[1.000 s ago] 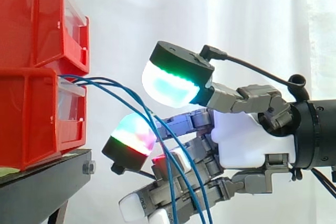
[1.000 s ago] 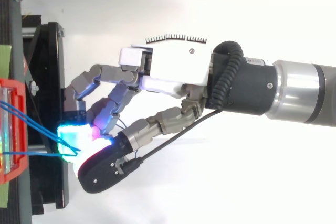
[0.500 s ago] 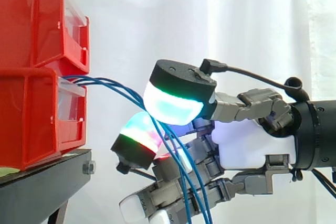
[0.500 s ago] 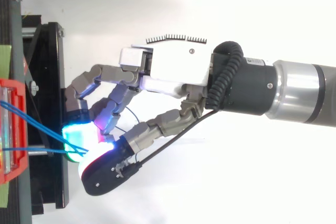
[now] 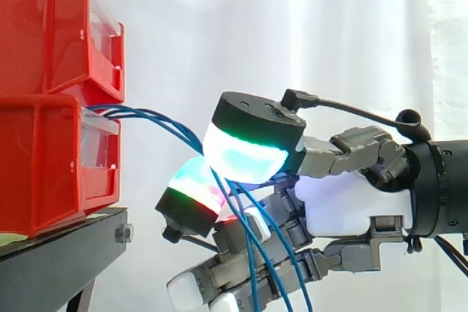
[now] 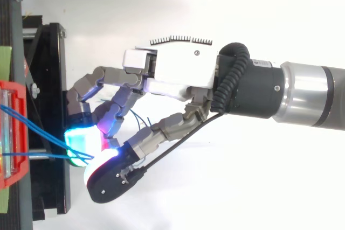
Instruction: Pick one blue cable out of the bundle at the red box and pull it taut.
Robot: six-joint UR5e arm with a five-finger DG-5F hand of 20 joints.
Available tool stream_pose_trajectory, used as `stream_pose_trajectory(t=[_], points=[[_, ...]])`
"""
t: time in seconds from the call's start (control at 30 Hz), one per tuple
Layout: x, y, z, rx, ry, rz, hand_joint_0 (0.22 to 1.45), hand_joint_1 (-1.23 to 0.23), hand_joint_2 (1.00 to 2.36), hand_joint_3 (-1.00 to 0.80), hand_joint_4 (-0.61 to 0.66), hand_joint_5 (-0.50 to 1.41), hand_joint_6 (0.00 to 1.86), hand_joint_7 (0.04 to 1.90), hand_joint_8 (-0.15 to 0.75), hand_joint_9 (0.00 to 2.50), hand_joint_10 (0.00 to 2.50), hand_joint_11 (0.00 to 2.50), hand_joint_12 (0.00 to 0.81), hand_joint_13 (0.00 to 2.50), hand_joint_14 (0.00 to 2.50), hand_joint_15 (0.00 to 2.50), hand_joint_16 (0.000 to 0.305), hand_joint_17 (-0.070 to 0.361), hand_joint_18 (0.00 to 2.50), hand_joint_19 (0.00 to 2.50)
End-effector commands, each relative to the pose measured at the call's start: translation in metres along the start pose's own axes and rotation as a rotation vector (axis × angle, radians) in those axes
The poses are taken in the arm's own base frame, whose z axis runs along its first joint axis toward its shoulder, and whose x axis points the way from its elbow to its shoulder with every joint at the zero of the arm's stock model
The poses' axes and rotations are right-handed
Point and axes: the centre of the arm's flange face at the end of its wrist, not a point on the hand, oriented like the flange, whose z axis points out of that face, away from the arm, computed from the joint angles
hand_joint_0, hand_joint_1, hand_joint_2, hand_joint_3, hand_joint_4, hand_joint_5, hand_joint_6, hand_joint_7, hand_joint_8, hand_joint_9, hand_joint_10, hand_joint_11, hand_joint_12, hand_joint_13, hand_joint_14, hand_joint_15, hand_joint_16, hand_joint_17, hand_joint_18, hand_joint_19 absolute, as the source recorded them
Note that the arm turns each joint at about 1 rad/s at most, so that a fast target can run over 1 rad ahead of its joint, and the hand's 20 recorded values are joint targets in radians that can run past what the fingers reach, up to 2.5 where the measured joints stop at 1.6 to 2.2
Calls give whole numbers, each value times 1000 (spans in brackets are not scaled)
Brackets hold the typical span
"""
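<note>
Just beside the lower red box (image 5: 44, 158), the hand (image 5: 351, 206) pinches its glowing pads (image 5: 241, 155) together on the blue cables (image 5: 157, 118), which arc out of that box's front and hang down past the fingers.

The red bins (image 5: 51, 107) and the black stand (image 5: 58, 253) block the left side. The blue cables (image 5: 139, 113) cross the small gap between the bins and the hand (image 5: 351, 204). Above the hand there is free room.

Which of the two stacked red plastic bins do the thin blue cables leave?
The lower red plastic bin: the thin blue cables emerge at its clear front; the upper bin shows none.
</note>
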Motion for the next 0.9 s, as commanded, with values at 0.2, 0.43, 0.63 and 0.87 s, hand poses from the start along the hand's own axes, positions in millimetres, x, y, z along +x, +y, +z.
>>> stream_pose_trajectory(t=[0.2,0.43,0.63,0.87], points=[[0,-1,0,1,-1,0,600,-1016,1000,-500,160,-156,936,1066,368,1077,14,1186,375,747,15,408,51,114,725,391],[0,-1,0,1,0,0,516,-736,1000,-500,172,-119,906,1171,390,1161,13,1183,389,773,15,424,55,124,748,448],[0,-1,0,1,-1,0,641,-813,1010,-360,182,-121,902,1230,372,1185,14,1221,380,794,17,426,51,115,747,459],[0,-1,0,1,-1,0,816,-949,1014,-312,57,-146,938,1343,362,1172,13,1244,372,804,17,440,50,112,738,458]])
